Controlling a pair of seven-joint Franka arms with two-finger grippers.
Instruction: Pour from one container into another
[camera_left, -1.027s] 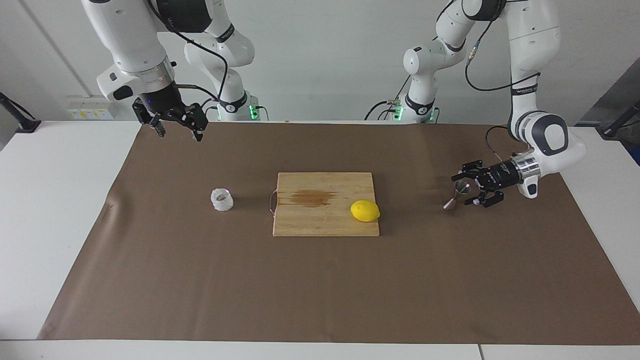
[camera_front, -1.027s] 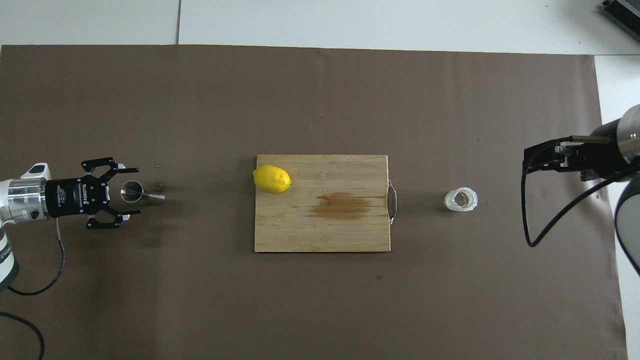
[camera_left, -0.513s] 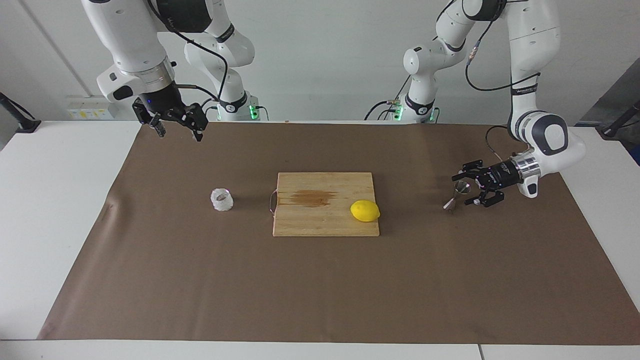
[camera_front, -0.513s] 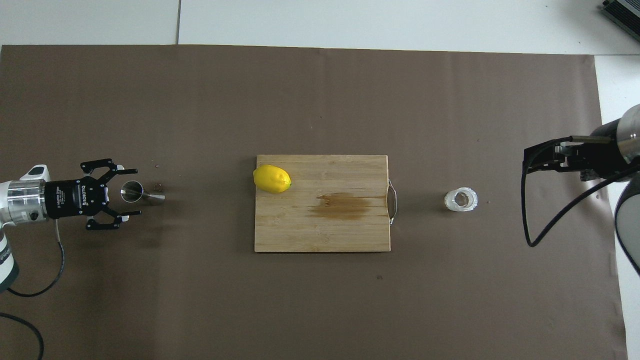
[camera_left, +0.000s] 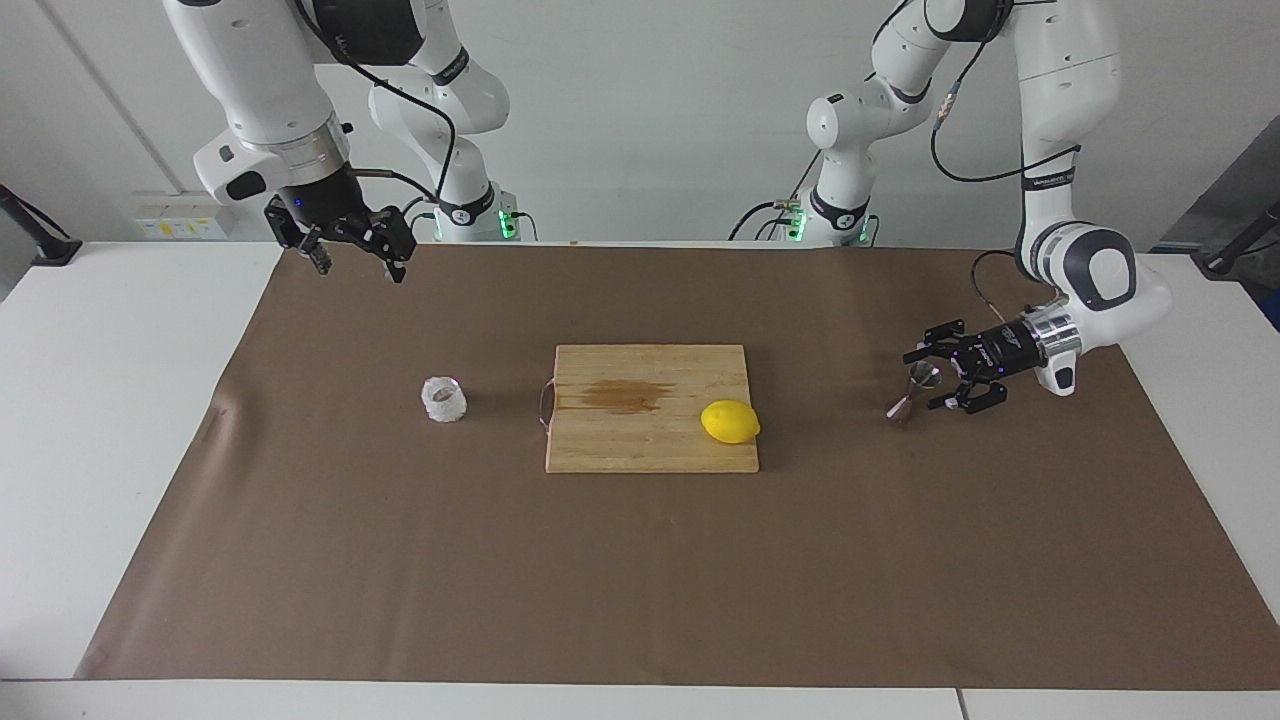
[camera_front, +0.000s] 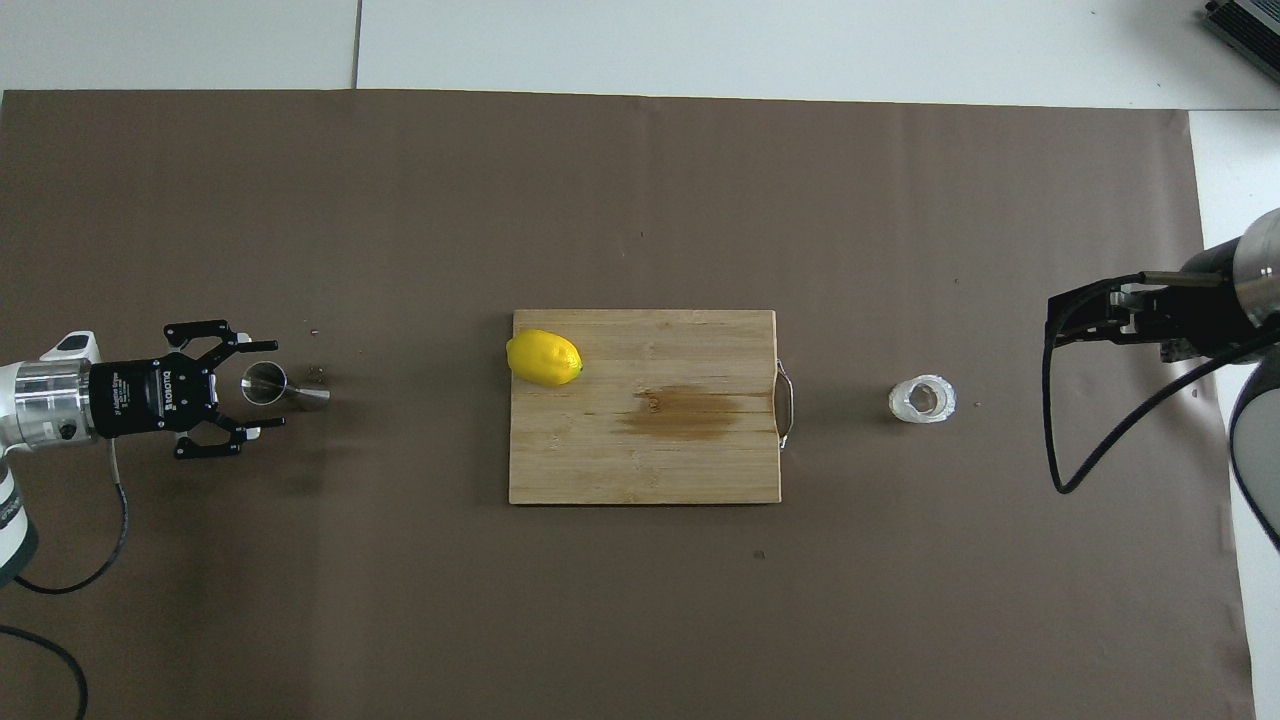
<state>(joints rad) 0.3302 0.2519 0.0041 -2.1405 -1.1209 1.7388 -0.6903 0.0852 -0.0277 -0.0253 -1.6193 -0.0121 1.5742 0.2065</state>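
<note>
Crinkled translucent cup (camera_left: 443, 399) stands on the brown mat (camera_left: 640, 560) toward the right arm's end. Steel jigger (camera_left: 914, 390) stands near the mat's left-arm edge, between the spread, open fingers of the left gripper (camera_left: 943, 377), no contact visible. Between them: bamboo cutting board (camera_left: 650, 440) bearing a lemon (camera_left: 730, 421). Right gripper (camera_left: 352, 248) waits raised over the mat's right-arm side, fingers open.
</note>
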